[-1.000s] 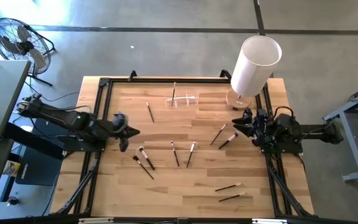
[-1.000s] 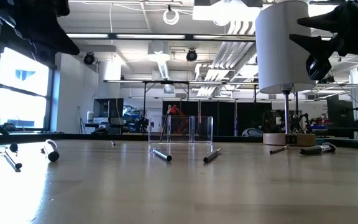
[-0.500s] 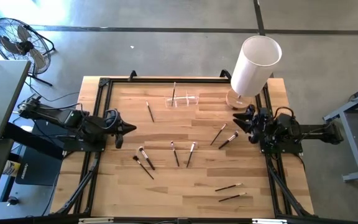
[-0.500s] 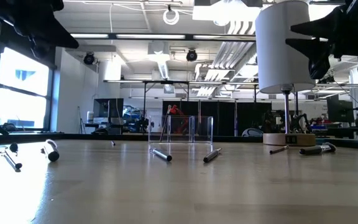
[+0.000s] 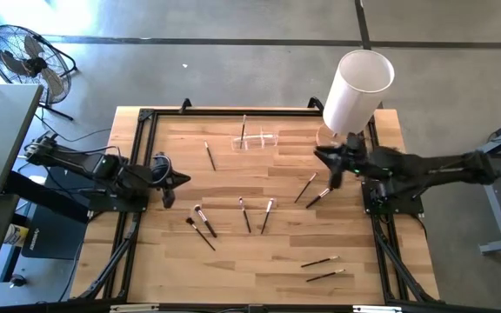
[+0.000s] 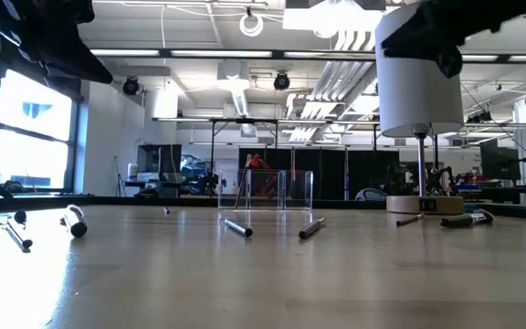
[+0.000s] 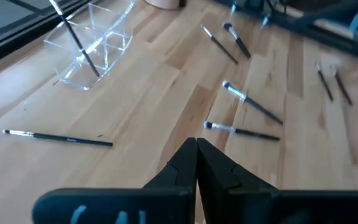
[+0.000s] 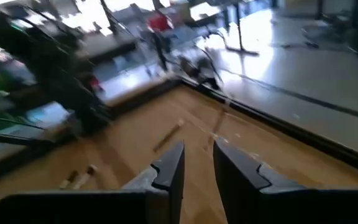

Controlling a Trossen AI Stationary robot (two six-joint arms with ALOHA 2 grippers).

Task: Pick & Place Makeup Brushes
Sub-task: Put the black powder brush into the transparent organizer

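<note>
Several makeup brushes lie flat on the wooden table: one [image 5: 209,156] far left, two [image 5: 203,226] near my left gripper, two [image 5: 256,215] in the middle, two [image 5: 313,191] on the right and two [image 5: 322,268] near the front. One more brush [image 5: 243,129] leans in the small clear holder [image 5: 257,138]. My left gripper [image 5: 181,180] hovers shut by the table's left edge, its fingers [image 7: 196,149] closed together. My right gripper [image 5: 320,156] hangs open above the right side, just beyond the right pair; its wrist view [image 8: 197,162] shows a gap between the fingers.
A big white cylinder [image 5: 357,91] stands on a round wooden base at the far right corner, close behind my right arm. A black metal frame [image 5: 142,148] runs around the table. A fan [image 5: 24,56] stands on the floor beyond the left side.
My right arm has stretched out from the right edge, carrying its gripper toward the table's far left, over the right pair of brushes. My left gripper has drawn back a little toward the left edge. No brush has moved.
</note>
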